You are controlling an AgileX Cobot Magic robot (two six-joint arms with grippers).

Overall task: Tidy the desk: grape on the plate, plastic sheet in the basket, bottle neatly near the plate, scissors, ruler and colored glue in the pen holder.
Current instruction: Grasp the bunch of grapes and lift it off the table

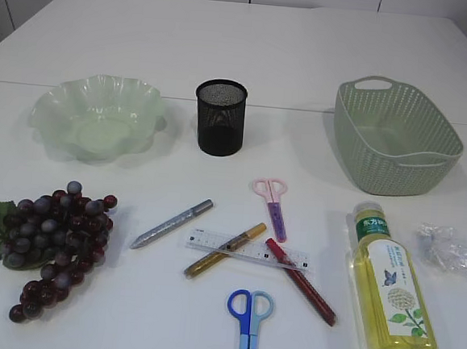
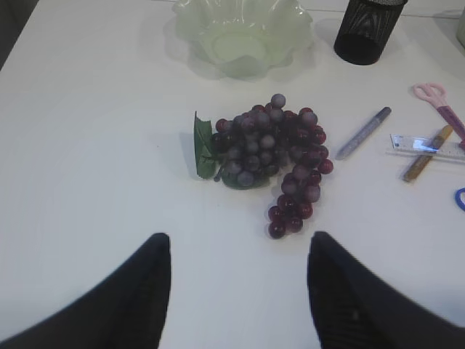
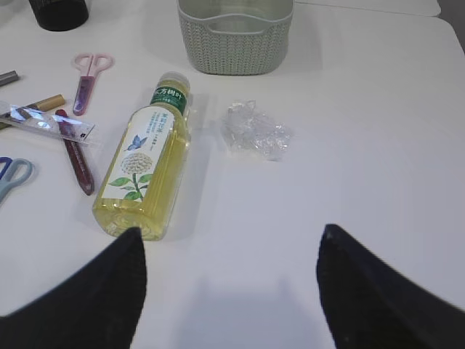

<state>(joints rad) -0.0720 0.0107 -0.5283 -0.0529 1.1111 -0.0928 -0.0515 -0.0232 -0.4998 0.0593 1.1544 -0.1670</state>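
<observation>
Lying flat, bottle (image 1: 390, 293) cap toward basket (image 1: 396, 139), base nearer camera.

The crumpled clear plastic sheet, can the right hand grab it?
Probably yes. The right hand is open, and the crumpled clear plastic sheet lies alone on bare table ahead, apart from the yellow bottle and the green basket.

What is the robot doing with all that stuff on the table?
It is about to tidy up, but nothing has been picked up yet. The left tool hangs open short of the grapes, and the right tool hangs open near the bottle and the crumpled plastic sheet. The plate, pen holder and basket hold nothing. The scissors, ruler and glue pens lie loose on the table.
</observation>
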